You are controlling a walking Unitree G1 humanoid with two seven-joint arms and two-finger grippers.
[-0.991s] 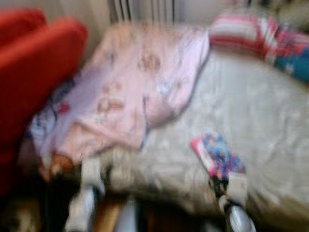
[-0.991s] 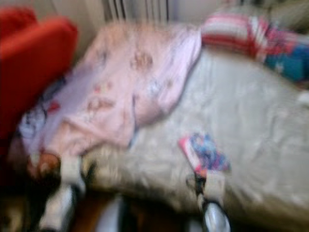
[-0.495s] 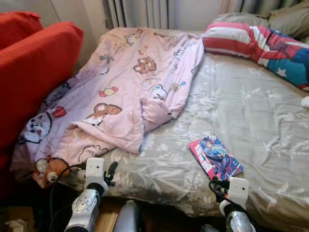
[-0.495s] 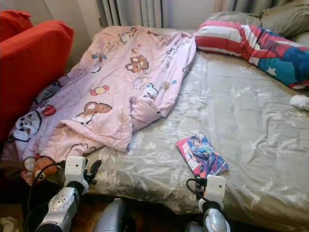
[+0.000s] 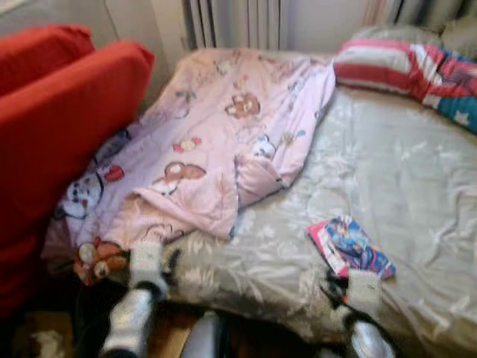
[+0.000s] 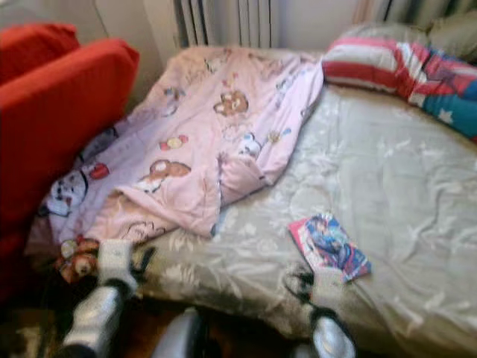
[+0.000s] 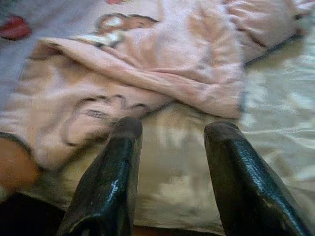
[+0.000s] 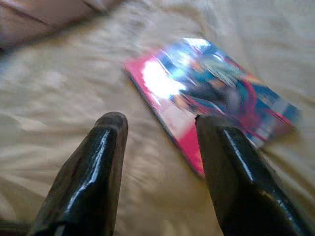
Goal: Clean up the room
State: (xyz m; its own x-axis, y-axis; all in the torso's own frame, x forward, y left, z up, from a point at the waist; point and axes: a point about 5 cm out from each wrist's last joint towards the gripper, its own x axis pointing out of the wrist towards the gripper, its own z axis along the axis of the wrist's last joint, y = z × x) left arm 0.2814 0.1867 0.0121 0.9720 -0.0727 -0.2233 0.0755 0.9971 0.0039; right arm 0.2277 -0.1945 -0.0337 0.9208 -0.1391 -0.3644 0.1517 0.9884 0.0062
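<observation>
A bed (image 6: 387,194) with a grey-green cover carries a pink cartoon-print blanket (image 6: 201,142) rumpled along its left half, beside a red sofa (image 6: 52,119). A colourful book (image 6: 329,245) lies flat near the bed's front edge. The right tool (image 8: 160,130) hovers just before the book, fingers spread and empty. The left tool (image 7: 170,132) hangs open at the blanket's folded corner, near a printed bear. A striped pillow (image 6: 395,63) rests at the head.
</observation>
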